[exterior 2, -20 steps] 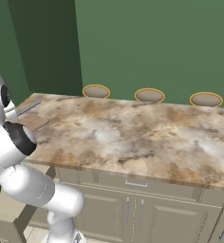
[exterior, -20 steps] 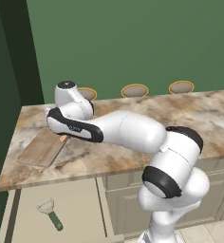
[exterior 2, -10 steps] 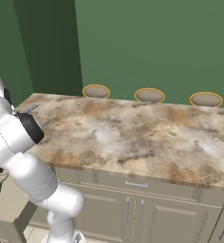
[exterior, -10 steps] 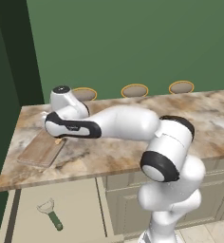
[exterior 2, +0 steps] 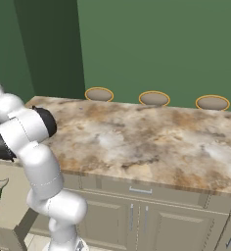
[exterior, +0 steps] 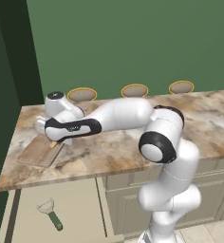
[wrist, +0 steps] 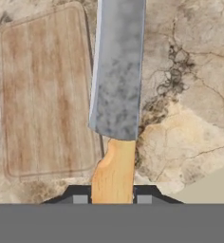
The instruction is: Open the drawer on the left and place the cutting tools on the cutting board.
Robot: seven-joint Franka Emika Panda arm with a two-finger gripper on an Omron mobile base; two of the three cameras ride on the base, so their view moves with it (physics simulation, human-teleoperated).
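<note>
A: The cutting board [wrist: 45,92] at the frame's left looks like matt, pale wood with fine straight grain.

B: The knife [wrist: 116,95] has a mottled, dull blue-grey metal blade and a smooth orange handle; the countertop [wrist: 190,85] is veined, polished-looking marble.

The white arm reaches from its base far out to the left, forearm nearly level, wrist bent so the hand points down. The gripper [wrist: 112,199] has its two dark fingertips [wrist: 79,199] closed on either side of an orange handle.
</note>
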